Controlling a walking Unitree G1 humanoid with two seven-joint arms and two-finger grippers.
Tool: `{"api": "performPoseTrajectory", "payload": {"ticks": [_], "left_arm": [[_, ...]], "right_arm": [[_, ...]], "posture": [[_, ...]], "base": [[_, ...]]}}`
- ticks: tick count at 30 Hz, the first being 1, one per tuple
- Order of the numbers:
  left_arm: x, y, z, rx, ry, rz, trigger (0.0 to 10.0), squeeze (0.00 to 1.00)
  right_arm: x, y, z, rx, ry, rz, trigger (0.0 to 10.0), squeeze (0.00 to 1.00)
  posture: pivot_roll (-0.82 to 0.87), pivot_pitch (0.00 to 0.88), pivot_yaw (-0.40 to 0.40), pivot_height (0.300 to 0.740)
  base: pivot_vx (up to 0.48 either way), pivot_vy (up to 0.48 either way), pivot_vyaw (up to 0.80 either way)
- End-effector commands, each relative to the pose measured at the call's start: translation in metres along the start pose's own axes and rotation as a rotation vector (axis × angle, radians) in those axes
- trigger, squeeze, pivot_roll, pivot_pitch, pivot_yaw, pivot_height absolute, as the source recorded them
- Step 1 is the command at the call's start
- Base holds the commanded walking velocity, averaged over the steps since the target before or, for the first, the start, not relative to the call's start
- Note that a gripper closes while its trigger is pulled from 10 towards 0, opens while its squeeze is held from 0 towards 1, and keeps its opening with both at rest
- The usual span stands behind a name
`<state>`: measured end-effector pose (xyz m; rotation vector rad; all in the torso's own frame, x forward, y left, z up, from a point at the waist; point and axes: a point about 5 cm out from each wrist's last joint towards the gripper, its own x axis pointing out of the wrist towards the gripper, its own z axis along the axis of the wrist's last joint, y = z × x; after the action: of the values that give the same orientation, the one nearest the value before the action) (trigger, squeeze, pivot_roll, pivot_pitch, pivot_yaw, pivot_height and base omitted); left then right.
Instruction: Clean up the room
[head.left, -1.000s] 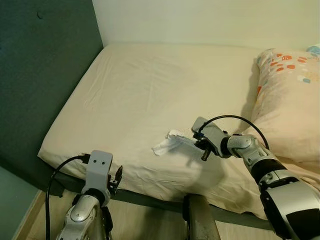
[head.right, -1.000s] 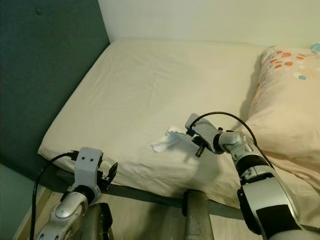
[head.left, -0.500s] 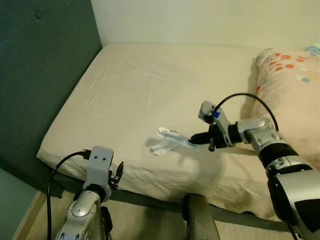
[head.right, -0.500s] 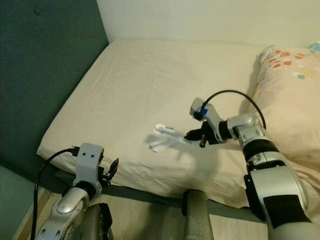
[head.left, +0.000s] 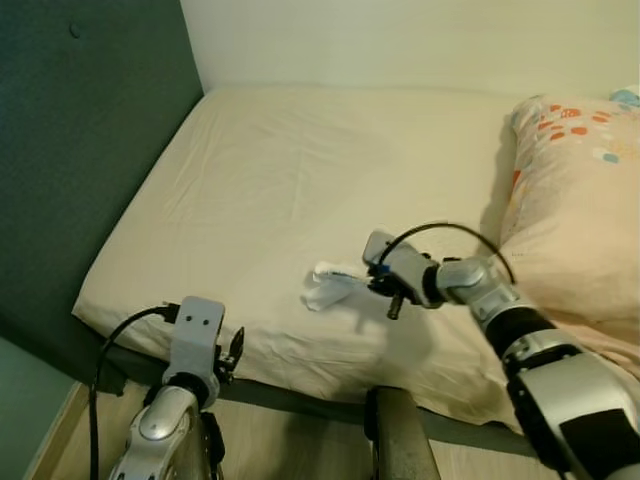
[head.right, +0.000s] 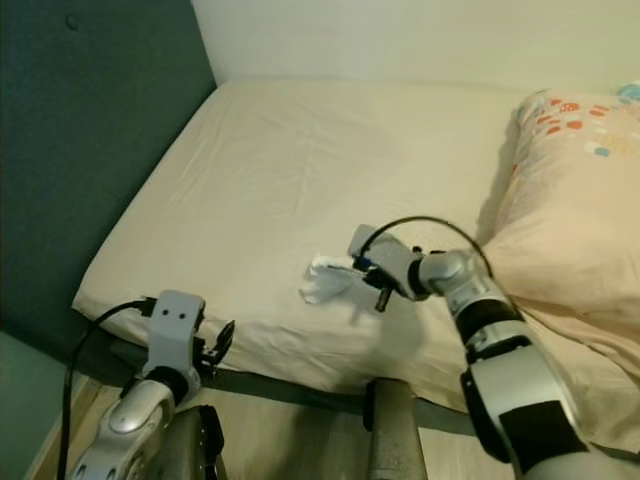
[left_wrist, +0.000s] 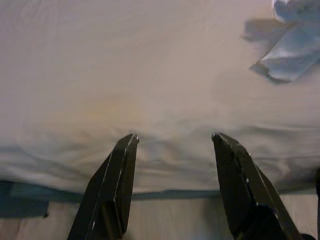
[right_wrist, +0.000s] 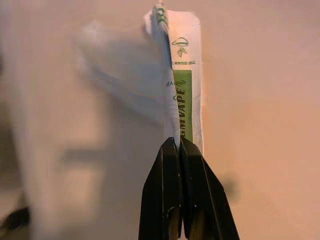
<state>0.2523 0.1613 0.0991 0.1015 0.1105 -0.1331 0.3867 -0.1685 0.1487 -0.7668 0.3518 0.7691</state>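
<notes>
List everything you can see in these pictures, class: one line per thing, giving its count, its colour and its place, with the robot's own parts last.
Bed: one, cream sheet, fills the middle of the head views.
Pillow: one, pale peach with orange and blue spots, on the bed's right side.
Wrapper: one, white with green print, pinched in the right gripper just above the sheet near the bed's front edge.
Headboard: one, dark teal, along the bed's left side.
Wall: one, pale, behind the bed.
Floor: wooden, in front of the bed.
Left gripper: one, black fingers open, low at the bed's front edge, holding nothing.
Right gripper: one, black fingers shut on the wrapper.
</notes>
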Motion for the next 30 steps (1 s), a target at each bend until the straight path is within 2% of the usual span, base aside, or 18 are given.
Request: {"api": "performPoseTrajectory", "payload": {"ticks": [1,4,7,14,17,20,21,22,23,24,26,27,28,29,30], "left_arm": [[-0.006,0.006,0.001,0.023,-0.002,0.009,10.0,0.0],[-0.008,0.007,0.003,0.024,-0.011,0.007,10.0,0.0],[-0.015,0.009,0.006,0.027,-0.024,0.012,10.0,0.0],[-0.016,0.008,0.005,0.026,-0.024,0.01,10.0,0.0],[-0.012,0.006,0.005,0.018,-0.028,0.009,10.0,0.0],[-0.011,0.007,0.005,0.019,-0.025,0.011,10.0,0.0],[-0.006,0.011,0.002,0.001,-0.014,0.055,10.0,0.0],[-0.002,0.015,0.0,-0.017,-0.005,0.095,10.0,0.0],[0.002,0.018,-0.002,-0.028,0.002,0.124,10.0,0.0],[0.005,0.019,-0.003,-0.019,0.007,0.157,10.0,0.0],[0.007,0.019,-0.004,-0.009,0.009,0.172,10.0,0.0],[0.009,0.021,-0.004,-0.018,0.015,0.212,10.0,0.0],[0.011,0.023,-0.006,-0.043,0.022,0.264,10.0,0.0],[0.011,0.023,-0.006,-0.043,0.022,0.264,10.0,0.0],[0.011,0.024,-0.006,-0.052,0.024,0.279,10.0,0.0]], "right_arm": [[0.002,0.001,0.001,0.035,-0.013,-0.032,0.0,0.0],[0.003,0.0,0.003,0.046,-0.027,-0.054,0.0,0.0],[0.005,-0.005,0.012,0.081,-0.082,-0.134,0.0,0.0],[0.006,-0.006,0.016,0.086,-0.099,-0.166,0.0,0.0],[0.001,-0.018,0.027,0.208,-0.198,-0.208,0.0,0.0],[-0.001,-0.022,0.031,0.248,-0.229,-0.225,0.0,0.0],[-0.004,-0.028,0.037,0.328,-0.298,-0.273,0.0,0.0],[-0.006,-0.032,0.041,0.395,-0.352,-0.323,2.8,0.0],[-0.006,-0.033,0.042,0.44,-0.387,-0.358,2.8,0.0],[-0.004,-0.029,0.043,0.483,-0.423,-0.39,10.0,0.0],[-0.001,-0.025,0.043,0.502,-0.439,-0.405,10.0,0.0],[0.004,-0.014,0.042,0.541,-0.454,-0.397,10.0,0.0],[0.014,0.008,0.04,0.559,-0.469,-0.373,10.0,0.0],[0.014,0.008,0.04,0.559,-0.469,-0.373,10.0,0.0],[0.018,0.018,0.041,0.55,-0.474,-0.363,10.0,0.0]], "posture": [[0.02,0.261,-0.017,0.543],[0.03,0.27,-0.018,0.543],[0.04,0.275,-0.02,0.543],[0.03,0.266,-0.026,0.543],[0.01,0.215,-0.042,0.543],[0.01,0.215,-0.042,0.543],[-0.03,0.159,-0.038,0.543],[-0.03,0.143,-0.04,0.543],[-0.04,0.126,-0.048,0.543],[-0.04,0.114,-0.051,0.543],[-0.04,0.114,-0.051,0.543],[-0.04,0.094,-0.059,0.543],[-0.03,0.087,-0.059,0.543],[-0.03,0.087,-0.059,0.543],[-0.03,0.083,-0.058,0.543]], "base": [[0.0,0.0,0.0],[0.0,0.0,0.0],[0.0,0.0,0.0],[0.0,0.0,0.0],[0.0,0.0,0.0],[0.0,0.0,0.0],[0.0,0.0,0.0],[0.0,0.0,0.0],[0.0,0.0,0.0],[0.0,0.0,0.0],[0.0,0.0,0.0],[0.0,0.0,0.0],[0.0,0.0,0.0],[0.0,0.0,0.0],[0.0,0.0,0.0]]}}
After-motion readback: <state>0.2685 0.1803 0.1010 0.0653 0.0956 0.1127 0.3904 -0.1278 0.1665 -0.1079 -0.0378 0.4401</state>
